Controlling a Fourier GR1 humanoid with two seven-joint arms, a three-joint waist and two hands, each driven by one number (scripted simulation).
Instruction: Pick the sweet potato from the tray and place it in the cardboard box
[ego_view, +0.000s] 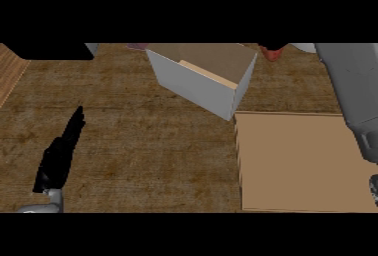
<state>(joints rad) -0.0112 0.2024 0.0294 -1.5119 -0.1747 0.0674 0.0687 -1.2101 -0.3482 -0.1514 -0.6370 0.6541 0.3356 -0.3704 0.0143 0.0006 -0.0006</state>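
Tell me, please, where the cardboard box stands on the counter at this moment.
In the head view the cardboard box stands open at the counter's far middle, just beyond the far left corner of the tan tray.

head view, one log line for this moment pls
sweet potato off tray | under right robot hand, by cardboard box right corner | left robot hand open, lower left

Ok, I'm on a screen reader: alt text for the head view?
An open box stands on the counter beside a bare tray. An orange thing, maybe the sweet potato, shows by the box's far right corner; left robot hand rests open.
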